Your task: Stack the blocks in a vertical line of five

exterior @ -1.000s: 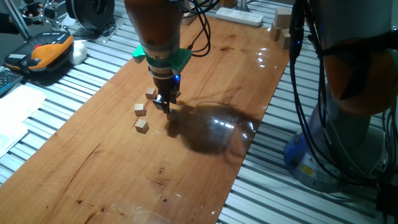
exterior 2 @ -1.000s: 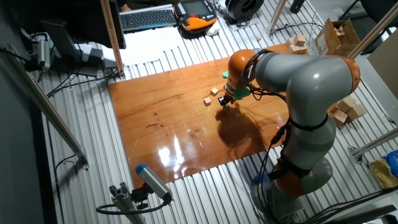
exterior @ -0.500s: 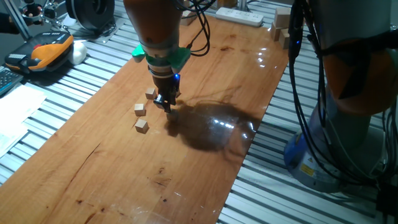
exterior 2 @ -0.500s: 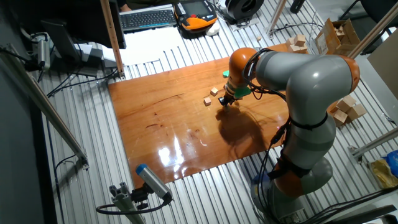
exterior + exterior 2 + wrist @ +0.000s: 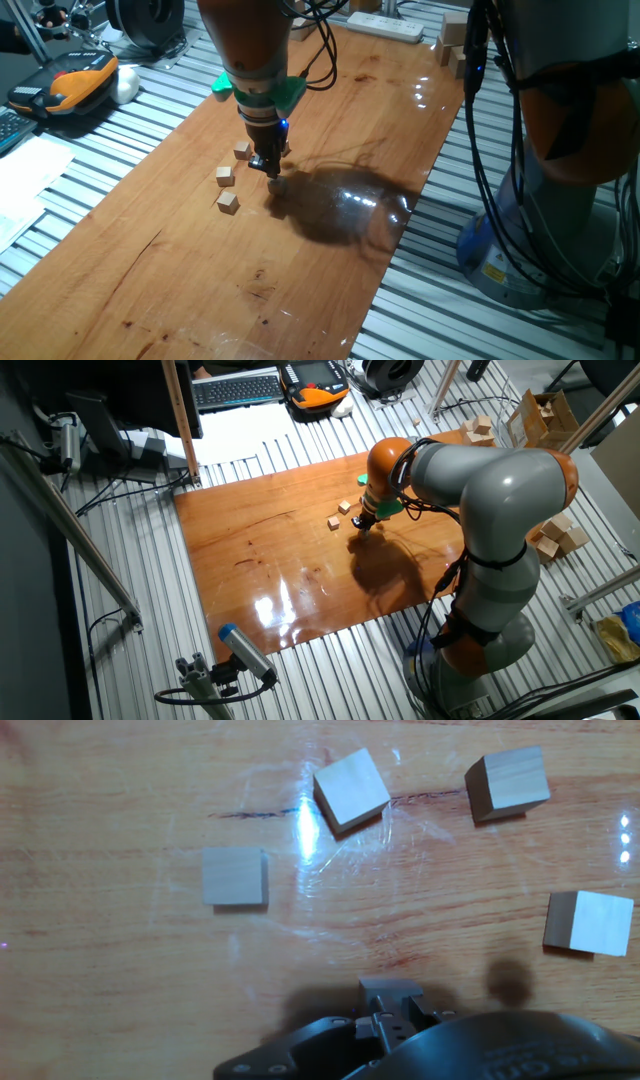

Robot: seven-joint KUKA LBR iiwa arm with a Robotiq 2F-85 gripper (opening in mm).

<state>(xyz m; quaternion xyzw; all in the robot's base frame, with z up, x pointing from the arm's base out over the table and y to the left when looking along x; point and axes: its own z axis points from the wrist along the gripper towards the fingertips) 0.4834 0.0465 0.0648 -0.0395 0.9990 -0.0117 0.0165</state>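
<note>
Blocks of light tan wood, tiny plain cubes, are lying loose and unstacked on the glossy reddish-brown wooden counter [image 5: 330,280]. The hand view is showing five of them, all flat on the counter [image 5: 100,970] and well apart from one another: a left cube [image 5: 234,877] sitting square to the camera, a turned cube [image 5: 350,789] at the top middle, a top-right cube [image 5: 508,782], a right-edge cube [image 5: 589,923] lower down, and a fifth right at the fingertips. One fixed view is showing three cubes in a loose line just to the left of the arm: a far cube [image 5: 242,151], a middle cube [image 5: 225,176] and a near cube [image 5: 228,202]. The other fixed view is showing two small cubes [image 5: 345,506] [image 5: 333,522] beside the hand on the counter [image 5: 260,560]. The black two-finger gripper [image 5: 272,172] of the orange and grey arm is pointing straight down, with its tips a little above the counter surface, near the cubes and touching none of the first four. In the hand view the gripper [image 5: 390,1010] is sitting at the bottom edge with its fingers looking drawn close together, but I cannot tell whether they are clamped on anything or simply closed; the fifth cube is showing right beneath the fingertips. From the other side, the gripper [image 5: 364,525] is appearing only as a dark tip below a green collar. A white power strip [image 5: 385,27] is lying at the far end of the counter.
</note>
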